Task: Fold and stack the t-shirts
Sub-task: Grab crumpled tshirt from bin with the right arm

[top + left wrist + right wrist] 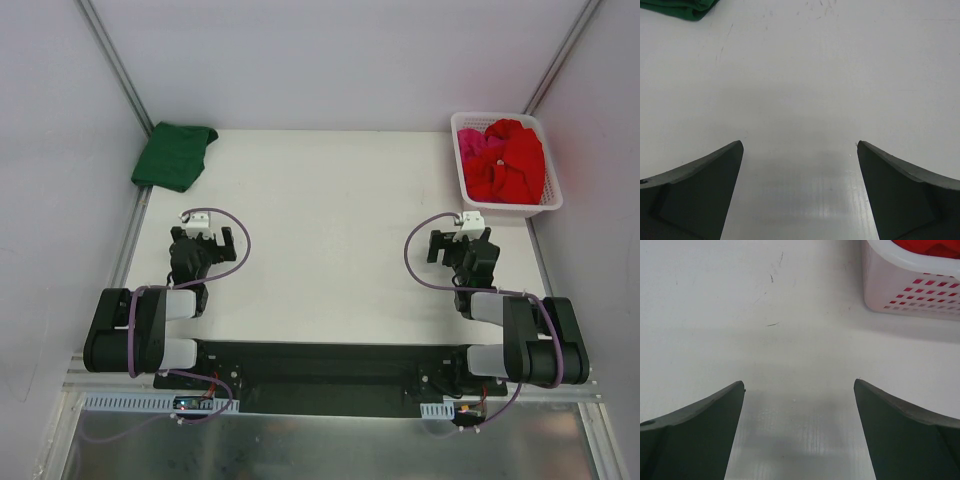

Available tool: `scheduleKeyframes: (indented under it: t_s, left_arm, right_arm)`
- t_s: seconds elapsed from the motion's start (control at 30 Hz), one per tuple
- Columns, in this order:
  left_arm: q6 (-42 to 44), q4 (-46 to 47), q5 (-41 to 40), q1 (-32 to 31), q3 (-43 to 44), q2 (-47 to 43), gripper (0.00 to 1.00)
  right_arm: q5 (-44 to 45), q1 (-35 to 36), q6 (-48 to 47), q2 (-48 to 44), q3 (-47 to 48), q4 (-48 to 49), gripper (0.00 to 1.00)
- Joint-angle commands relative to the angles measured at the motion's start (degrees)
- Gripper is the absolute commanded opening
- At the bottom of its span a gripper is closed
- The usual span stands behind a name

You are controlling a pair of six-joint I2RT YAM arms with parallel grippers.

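Observation:
A dark green t-shirt (pixel 174 154) lies folded at the table's far left corner; its edge shows at the top left of the left wrist view (pixel 685 9). A bright red t-shirt (pixel 510 160) is bunched in the white lattice basket (pixel 548 206) at the far right, with a magenta pink t-shirt (pixel 472 145) under it on the basket's left side. Red cloth shows in the right wrist view (pixel 930 247). My left gripper (pixel 207 236) is open and empty over bare table. My right gripper (pixel 458 245) is open and empty, just in front of the basket.
The white table (pixel 330 230) is bounded by grey walls at the back and both sides. The basket's wall (pixel 910 287) stands ahead and right of my right fingers. Both arm bases sit on a black rail (pixel 330 365) at the near edge.

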Motion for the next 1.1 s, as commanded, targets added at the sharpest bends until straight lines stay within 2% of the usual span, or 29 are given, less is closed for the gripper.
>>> scheduleKeyframes:
  t_s: [0.0, 0.97, 1.07]
  left_arm:
    - [0.0, 2.1, 0.9, 0.1, 1.1, -0.7, 0.99]
    - [0.0, 2.1, 0.9, 0.1, 1.2, -0.7, 0.99]
    - [0.0, 2.2, 0.8, 0.1, 1.2, -0.7, 0.99]
  right_arm:
    - [-0.9, -0.2, 0.9, 0.0, 1.6, 1.8, 0.96]
    - [-0.2, -0.2, 1.3, -0.5, 1.8, 2.0, 0.96]
    - [1.8, -0.3, 2.1, -4.9, 3.2, -4.2, 0.96]
